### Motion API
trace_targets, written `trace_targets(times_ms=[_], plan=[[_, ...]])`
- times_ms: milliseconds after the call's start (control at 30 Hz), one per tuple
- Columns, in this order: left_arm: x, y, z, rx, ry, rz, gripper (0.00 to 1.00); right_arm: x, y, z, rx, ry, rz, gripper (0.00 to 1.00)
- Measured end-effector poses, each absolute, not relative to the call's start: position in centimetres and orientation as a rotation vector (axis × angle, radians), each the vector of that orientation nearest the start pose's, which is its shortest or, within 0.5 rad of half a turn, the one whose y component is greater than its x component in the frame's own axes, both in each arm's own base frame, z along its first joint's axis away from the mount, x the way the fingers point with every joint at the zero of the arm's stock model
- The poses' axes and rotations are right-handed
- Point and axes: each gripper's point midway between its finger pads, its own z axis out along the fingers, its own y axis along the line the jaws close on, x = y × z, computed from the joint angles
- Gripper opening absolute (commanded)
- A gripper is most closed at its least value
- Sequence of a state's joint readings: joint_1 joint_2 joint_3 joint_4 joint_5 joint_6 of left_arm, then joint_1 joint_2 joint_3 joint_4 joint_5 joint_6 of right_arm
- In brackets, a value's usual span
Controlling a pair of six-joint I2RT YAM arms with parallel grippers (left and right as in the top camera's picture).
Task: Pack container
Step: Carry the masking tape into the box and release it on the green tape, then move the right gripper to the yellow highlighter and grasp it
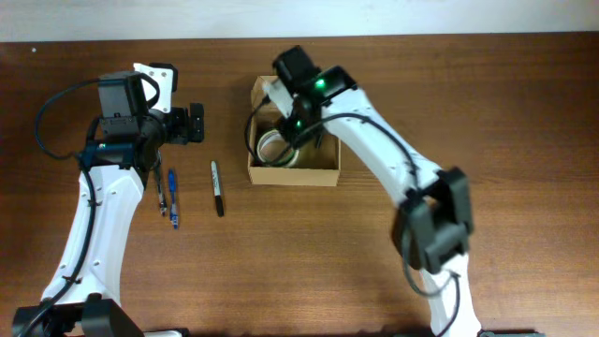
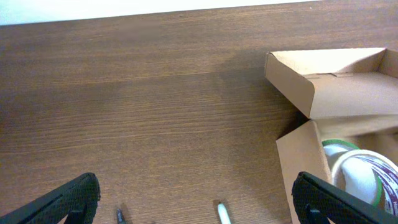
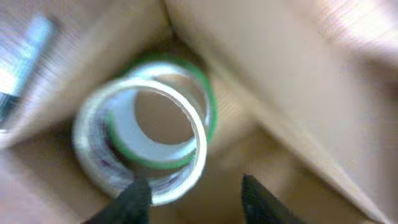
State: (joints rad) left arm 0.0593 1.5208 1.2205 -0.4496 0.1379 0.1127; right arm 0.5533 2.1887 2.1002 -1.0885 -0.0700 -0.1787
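Observation:
The container [image 1: 323, 171] is an open tan cardboard box at the table's middle, its flap lid [image 1: 267, 91] raised at the back left. Inside lie two tape rolls, a white one [image 3: 134, 140] and a green-edged one [image 3: 205, 93], seen also in the left wrist view [image 2: 357, 168]. My right gripper [image 1: 301, 126] is over the box; its fingers [image 3: 193, 199] are open and empty, just beside the white roll. My left gripper [image 1: 195, 123] is open and empty over bare table left of the box [image 2: 305, 155].
A black marker [image 1: 217, 188] lies left of the box. A blue pen [image 1: 173, 198] and a dark pen [image 1: 161, 193] lie further left, below my left gripper. Two pen tips [image 2: 221, 213] show in the left wrist view.

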Motion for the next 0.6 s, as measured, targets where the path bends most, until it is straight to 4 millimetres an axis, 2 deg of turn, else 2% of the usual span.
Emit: trace_targets(times_ms=[100, 167, 267, 333, 400, 467, 533, 600], plan=[[43.8, 0.2, 19.6, 0.131, 2.309, -0.073, 0.99, 43.2, 27.4, 21.4, -0.946, 2.425, 0.2, 0.52], [43.8, 0.2, 19.6, 0.131, 2.309, -0.073, 0.99, 42.4, 26.1, 26.7, -0.893, 2.33, 0.194, 0.52], [43.8, 0.2, 19.6, 0.131, 2.309, -0.073, 0.99, 41.0, 21.9, 33.9, -0.774, 2.221, 0.152, 0.53], [43.8, 0.2, 19.6, 0.131, 2.309, -0.073, 0.99, 40.8, 18.4, 37.1, -0.675, 2.176, 0.113, 0.55], [43.8, 0.2, 19.6, 0.131, 2.309, -0.073, 0.99, 41.1, 14.5, 39.0, -0.564, 2.159, 0.064, 0.58], [43.8, 0.2, 19.6, 0.131, 2.309, -0.073, 0.99, 41.8, 10.6, 39.4, -0.44, 2.175, 0.016, 0.59], [43.8, 0.2, 19.6, 0.131, 2.309, -0.073, 0.99, 42.2, 7.5, 37.9, -0.344, 2.233, -0.02, 0.59], [43.8, 0.2, 19.6, 0.131, 2.309, -0.073, 0.99, 42.1, 5.3, 34.6, -0.27, 2.342, -0.035, 0.59]])
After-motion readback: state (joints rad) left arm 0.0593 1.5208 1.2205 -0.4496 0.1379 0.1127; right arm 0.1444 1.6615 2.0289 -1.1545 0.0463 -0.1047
